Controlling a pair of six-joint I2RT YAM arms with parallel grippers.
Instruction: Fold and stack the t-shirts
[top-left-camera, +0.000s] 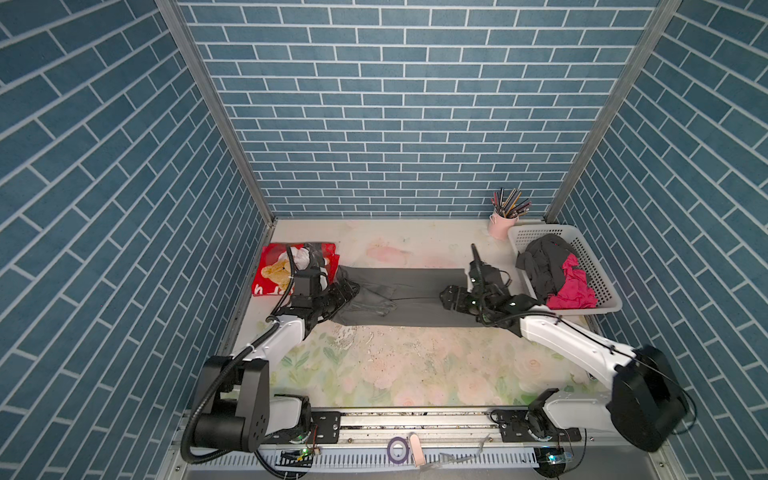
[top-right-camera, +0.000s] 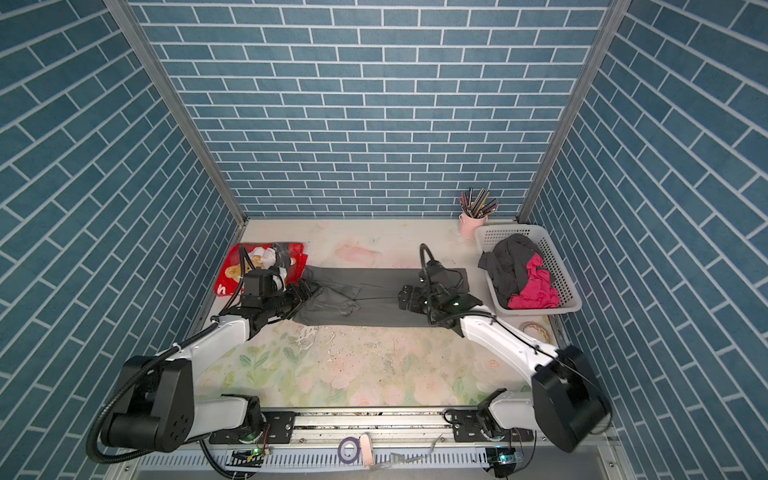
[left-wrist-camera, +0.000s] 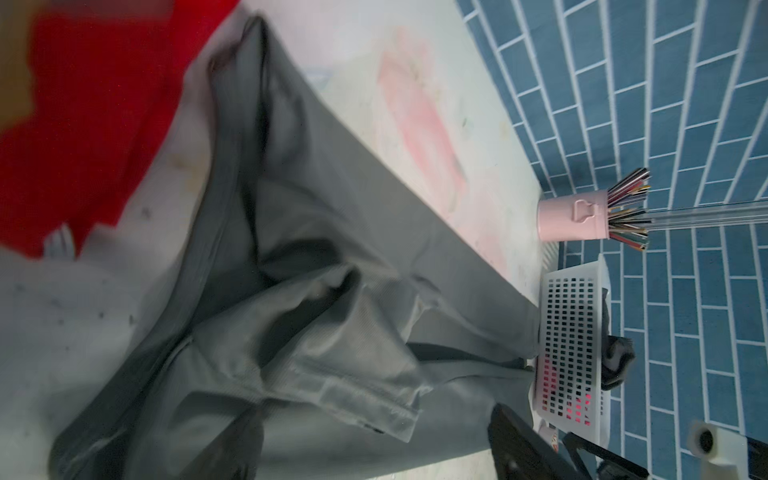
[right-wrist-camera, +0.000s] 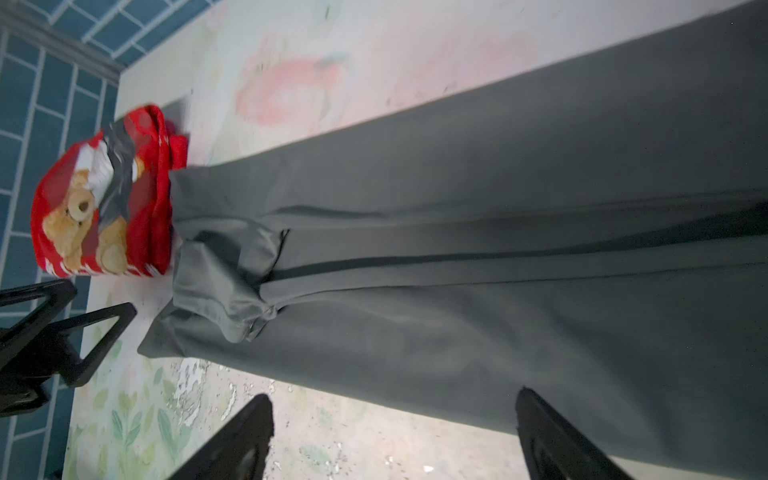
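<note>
A plain dark grey t-shirt (top-left-camera: 415, 291) (top-right-camera: 374, 299) lies across the middle of the table as a long band, with a rumpled sleeve (left-wrist-camera: 357, 353) (right-wrist-camera: 224, 291) near its left end. My left gripper (top-left-camera: 349, 291) (left-wrist-camera: 374, 449) is open just above that end, and only cloth shows between its fingers (left-wrist-camera: 523, 440). My right gripper (top-left-camera: 446, 297) (right-wrist-camera: 395, 436) hangs open over the shirt's right part at its front edge, holding nothing. The folded red t-shirt with the teddy-bear print (top-left-camera: 270, 274) (right-wrist-camera: 99, 216) sits at the back left. Dark (top-left-camera: 540, 266) and magenta (top-left-camera: 573, 286) t-shirts are heaped in the basket.
A white perforated basket (top-left-camera: 540, 227) (top-right-camera: 509, 227) stands at the back right. A pink cup of pencils (top-left-camera: 500, 226) is behind it by the wall. A tape roll (top-right-camera: 536, 330) lies in front of the basket. Blue brick walls close in three sides.
</note>
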